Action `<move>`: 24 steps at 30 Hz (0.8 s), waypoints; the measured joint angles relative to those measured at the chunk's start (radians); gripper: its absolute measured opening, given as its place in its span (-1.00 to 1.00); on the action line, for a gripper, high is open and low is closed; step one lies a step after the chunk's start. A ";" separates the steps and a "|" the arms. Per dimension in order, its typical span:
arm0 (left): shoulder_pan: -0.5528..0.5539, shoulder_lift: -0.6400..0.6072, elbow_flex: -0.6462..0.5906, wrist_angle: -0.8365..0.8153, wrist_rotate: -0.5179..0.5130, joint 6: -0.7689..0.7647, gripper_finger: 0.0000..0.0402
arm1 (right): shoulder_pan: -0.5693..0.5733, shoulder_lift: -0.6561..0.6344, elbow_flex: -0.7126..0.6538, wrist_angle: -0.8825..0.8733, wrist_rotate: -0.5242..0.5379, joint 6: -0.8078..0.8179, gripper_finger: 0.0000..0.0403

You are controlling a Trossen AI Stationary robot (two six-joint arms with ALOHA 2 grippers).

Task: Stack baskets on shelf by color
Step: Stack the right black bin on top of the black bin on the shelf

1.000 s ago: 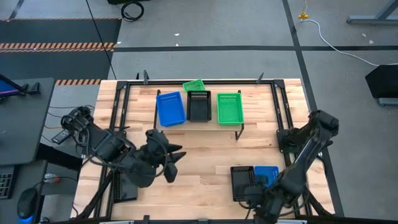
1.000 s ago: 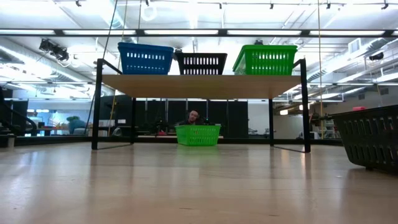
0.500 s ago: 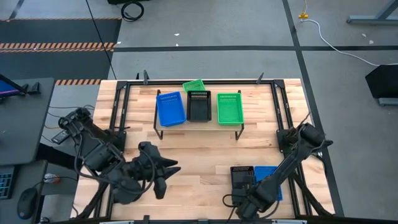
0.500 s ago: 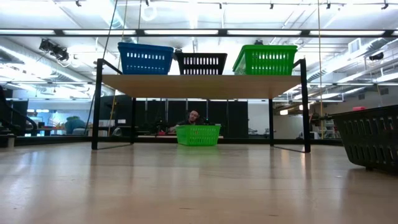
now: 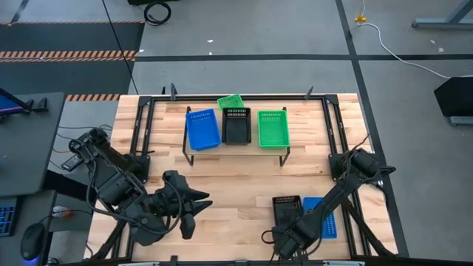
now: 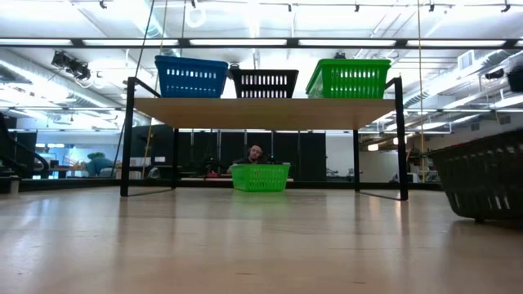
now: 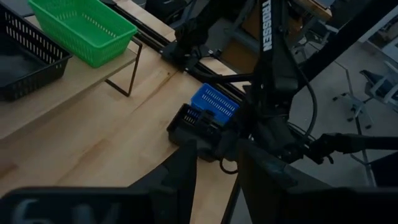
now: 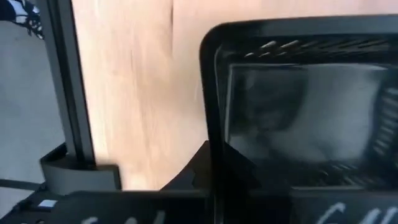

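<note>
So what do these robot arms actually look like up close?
Both arms are dark, nearly black, jointed and chunky, with loose black cables looping along them. The right arm carries white TROSSEN lettering. Each ends in a gripper with two tapered dark fingers, like the left gripper.

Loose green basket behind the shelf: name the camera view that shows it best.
The low view: the green basket shows whole under the shelf. In the high view only a corner shows beyond the black basket. The wrist views miss it.

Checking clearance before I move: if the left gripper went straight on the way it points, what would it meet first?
Probably the black mesh plastic basket near the table's front edge, where the right arm is working; the left gripper aims that way, with bare tabletop between. Depth is unclear.
</note>
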 joint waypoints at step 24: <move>0.071 0.000 0.000 -0.033 -0.203 0.000 -0.41 | -0.344 -0.094 0.698 -0.520 0.356 -0.564 -0.96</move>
